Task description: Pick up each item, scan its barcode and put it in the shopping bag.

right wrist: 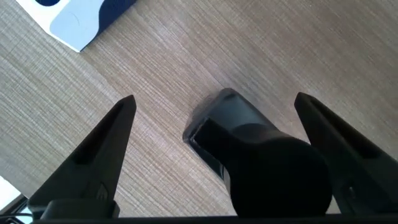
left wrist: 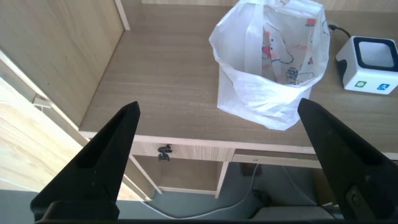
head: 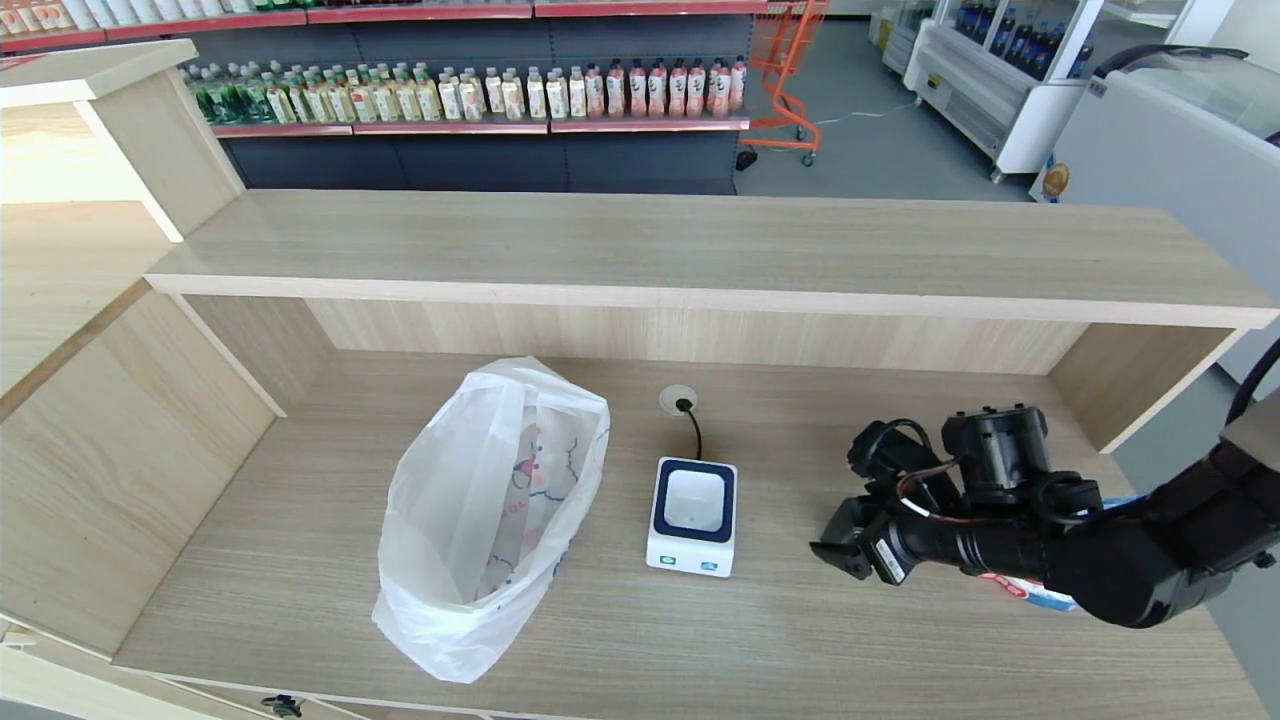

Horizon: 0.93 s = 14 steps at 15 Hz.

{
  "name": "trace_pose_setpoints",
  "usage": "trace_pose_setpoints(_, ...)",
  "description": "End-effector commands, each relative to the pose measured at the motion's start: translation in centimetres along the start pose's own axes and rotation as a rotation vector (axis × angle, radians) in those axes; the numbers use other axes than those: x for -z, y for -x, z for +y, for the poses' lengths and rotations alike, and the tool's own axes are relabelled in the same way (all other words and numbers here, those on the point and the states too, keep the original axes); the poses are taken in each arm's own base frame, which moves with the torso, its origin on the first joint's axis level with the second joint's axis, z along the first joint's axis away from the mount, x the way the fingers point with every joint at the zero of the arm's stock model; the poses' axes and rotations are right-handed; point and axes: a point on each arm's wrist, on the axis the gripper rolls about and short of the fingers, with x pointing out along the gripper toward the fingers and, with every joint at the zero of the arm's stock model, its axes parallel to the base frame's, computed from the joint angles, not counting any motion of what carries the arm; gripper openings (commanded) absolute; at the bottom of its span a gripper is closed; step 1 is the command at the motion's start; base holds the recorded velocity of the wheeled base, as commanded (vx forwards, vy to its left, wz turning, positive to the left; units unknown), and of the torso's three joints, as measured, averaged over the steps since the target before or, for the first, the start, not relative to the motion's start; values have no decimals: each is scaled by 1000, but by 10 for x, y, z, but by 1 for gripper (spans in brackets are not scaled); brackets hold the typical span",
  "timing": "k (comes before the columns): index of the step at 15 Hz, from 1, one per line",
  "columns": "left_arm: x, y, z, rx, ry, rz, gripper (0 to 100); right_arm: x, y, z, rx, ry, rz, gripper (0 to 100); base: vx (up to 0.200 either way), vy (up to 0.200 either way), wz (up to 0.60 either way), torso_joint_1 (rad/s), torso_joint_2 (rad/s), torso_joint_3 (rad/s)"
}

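Fingers of the right gripper [right wrist: 216,101] and left gripper [left wrist: 219,107] spread wide, holding nothing.

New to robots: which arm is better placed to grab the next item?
Probably right: the right end effector, open, is over the counter by a blue-and-white packet; the left end effector hangs off the counter's front.
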Motion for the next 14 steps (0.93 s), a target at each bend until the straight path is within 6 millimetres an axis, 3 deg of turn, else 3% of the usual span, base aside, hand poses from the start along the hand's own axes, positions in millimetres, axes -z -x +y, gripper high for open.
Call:
trace_pose_setpoints(1,0,0,0,0,0,2,100,1,-3,3,-9,3,5,0,0,0,0,0,0,0)
trace_pose_setpoints(7,0,0,0,0,0,0,100,-2,7,5,-1,7,-9,0,0,0,0,0,0,0)
trace_pose_setpoints(9,0,0,0,0,0,0,100,-12,41,-1,51,3,-73,0,0,0,0,0,0,0)
trace_pose_setpoints(12,0,0,0,0,0,2,100,-9,121,-7,196,4,-185,0,0,0,0,0,0,0)
trace_pose_setpoints(14,0,0,0,0,0,0,100,1,156,7,269,203,-247,0,0,0,0,0,0,0)
